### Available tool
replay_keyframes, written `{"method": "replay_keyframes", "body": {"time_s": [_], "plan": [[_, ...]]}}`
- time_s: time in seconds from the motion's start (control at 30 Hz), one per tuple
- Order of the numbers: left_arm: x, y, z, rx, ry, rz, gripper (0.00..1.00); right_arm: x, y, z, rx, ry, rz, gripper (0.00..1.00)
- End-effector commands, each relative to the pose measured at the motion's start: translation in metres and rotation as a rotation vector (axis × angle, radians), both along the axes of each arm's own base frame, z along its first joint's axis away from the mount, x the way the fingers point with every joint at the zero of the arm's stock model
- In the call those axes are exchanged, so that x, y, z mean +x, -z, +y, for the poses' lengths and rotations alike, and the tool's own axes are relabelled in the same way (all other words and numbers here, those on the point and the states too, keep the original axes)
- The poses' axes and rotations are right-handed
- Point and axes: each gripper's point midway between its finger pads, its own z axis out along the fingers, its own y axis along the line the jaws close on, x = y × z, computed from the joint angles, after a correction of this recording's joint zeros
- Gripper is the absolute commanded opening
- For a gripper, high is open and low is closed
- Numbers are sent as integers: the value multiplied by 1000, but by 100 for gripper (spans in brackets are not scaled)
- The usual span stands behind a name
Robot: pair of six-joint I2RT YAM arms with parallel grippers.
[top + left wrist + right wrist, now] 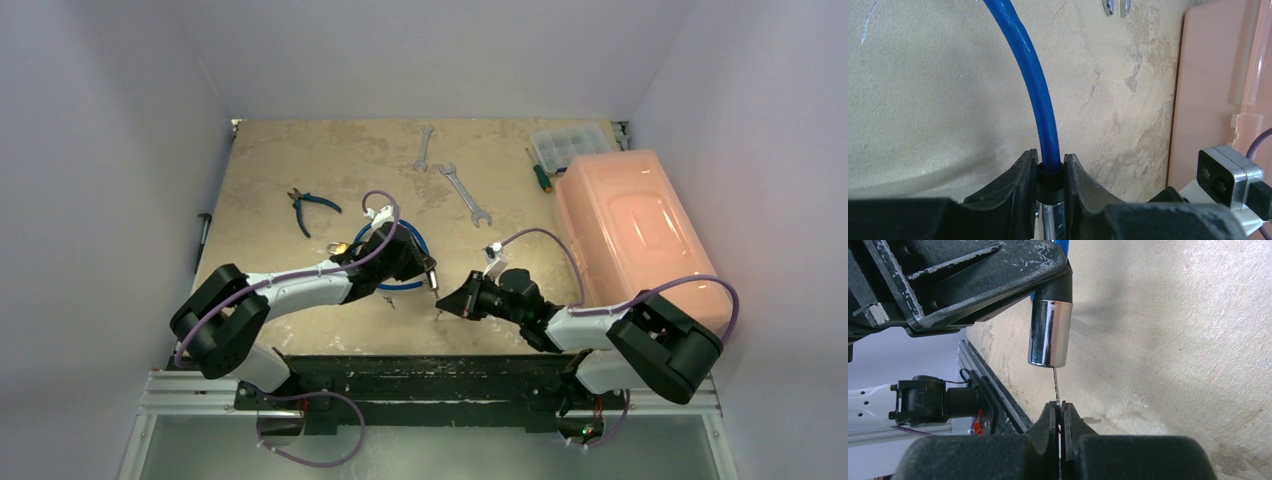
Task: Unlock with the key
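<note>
At the lower middle of the left wrist view, the left gripper [1050,167] is clamped on the blue cable [1033,80] just above its lock cylinder [1049,332]. At the centre of the right wrist view, the right gripper [1060,410] has its jaws pressed together on the key [1055,385], whose tip meets the underside of the cylinder. I judge that the insertion is only beginning, and the turning is still left to do.

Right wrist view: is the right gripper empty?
No, the right gripper pinches the key, whose tip reaches the chrome lock cylinder.
</note>
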Motion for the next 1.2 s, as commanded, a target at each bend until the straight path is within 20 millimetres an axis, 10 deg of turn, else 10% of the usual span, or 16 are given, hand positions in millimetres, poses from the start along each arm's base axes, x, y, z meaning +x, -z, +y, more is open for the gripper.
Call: {"method": "replay_keyframes", "body": {"time_s": [0.0, 1.17], "plan": [[5, -24, -11, -96, 2, -45, 0, 11, -13, 6, 27, 15, -30, 0], [2, -26, -12, -110, 11, -43, 0, 24, -28, 9, 20, 60, -20, 0]]}}
